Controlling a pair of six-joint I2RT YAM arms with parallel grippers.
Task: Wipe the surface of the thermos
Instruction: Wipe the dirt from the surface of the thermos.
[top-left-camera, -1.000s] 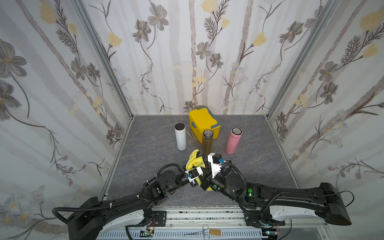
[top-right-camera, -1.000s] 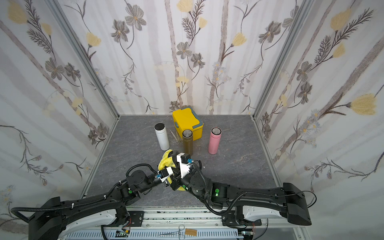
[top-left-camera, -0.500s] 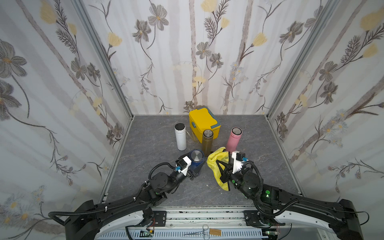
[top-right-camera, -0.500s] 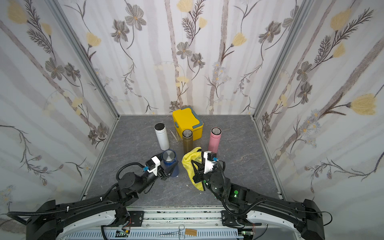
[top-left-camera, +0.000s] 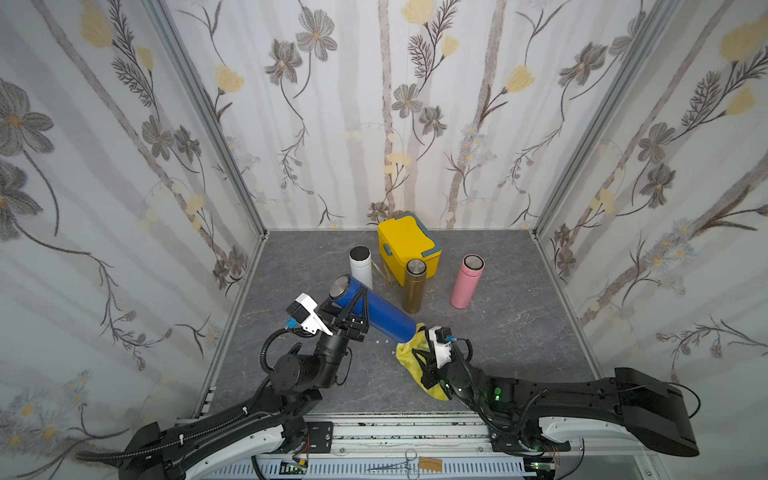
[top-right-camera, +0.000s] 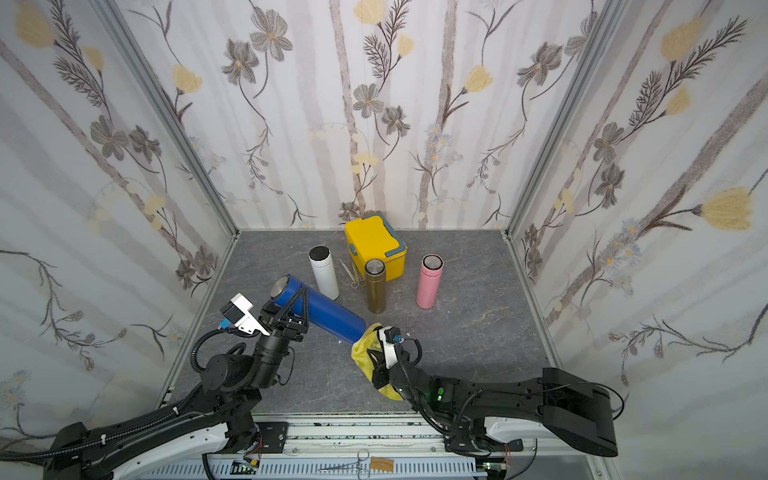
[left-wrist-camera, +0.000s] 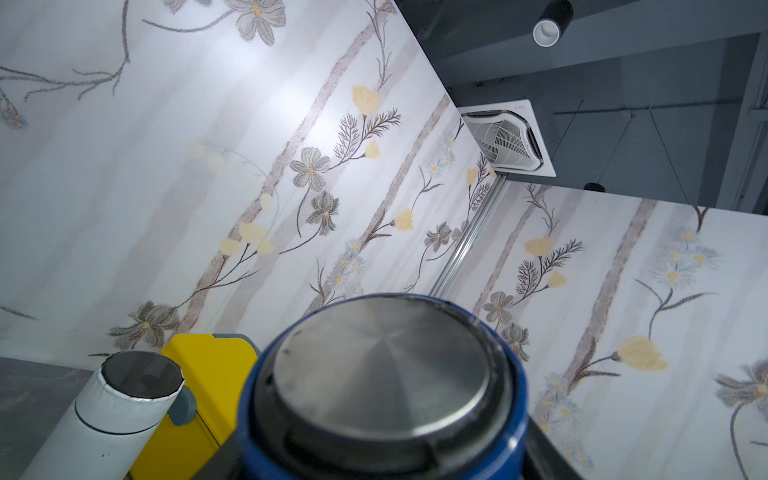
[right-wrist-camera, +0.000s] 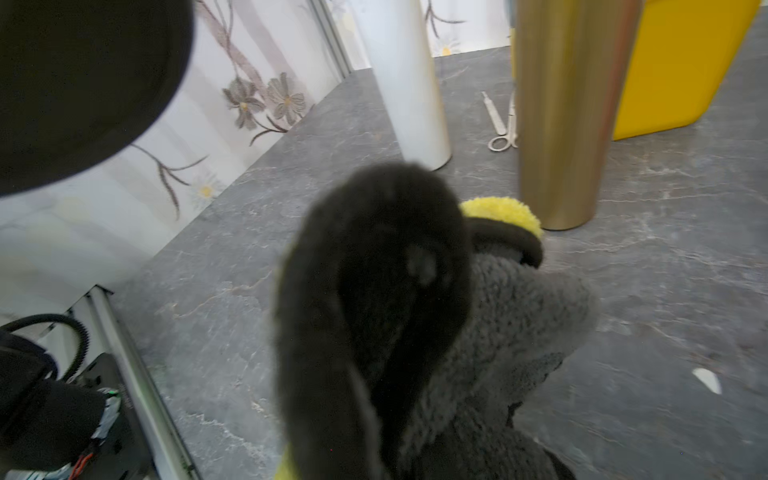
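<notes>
Blue, one item: the blue thermos (top-left-camera: 382, 311), a smooth cylinder with a brushed-steel lid. My left gripper (top-left-camera: 355, 301) is clamped across it near the lid end. It is raised off the grey, stone-veined tabletop (top-left-camera: 519, 324) and tilted, with the lid high toward the left wall. Its base slants down to just beside the cloth; I cannot tell whether they touch.

Thermoses, four in all. The other three stand upright and capped toward the back:
- white thermos (top-left-camera: 360, 268), dark cap
- gold thermos (top-left-camera: 413, 291), metallic sheen, metal cap
- pink thermos (top-left-camera: 467, 282), matte, metal cap

Cloth, one: the cloth (top-left-camera: 405, 353) is fluffy pile, yellow on one face and grey on the other in the right wrist view. It hangs bunched from my right gripper (top-left-camera: 422, 361), whose jaws are closed on it. Its lower folds reach the tabletop in both top views.

Boxes, one: the yellow box (top-left-camera: 405, 245) is hard plastic with rounded corners and grey-blue trim. It sits behind the gold thermos with its lid shut, so the contents are hidden.

Forceps on the tabletop, one pair: the forceps (top-left-camera: 384, 274) are thin metal with ring handles, lying between the white and gold thermoses.
</notes>
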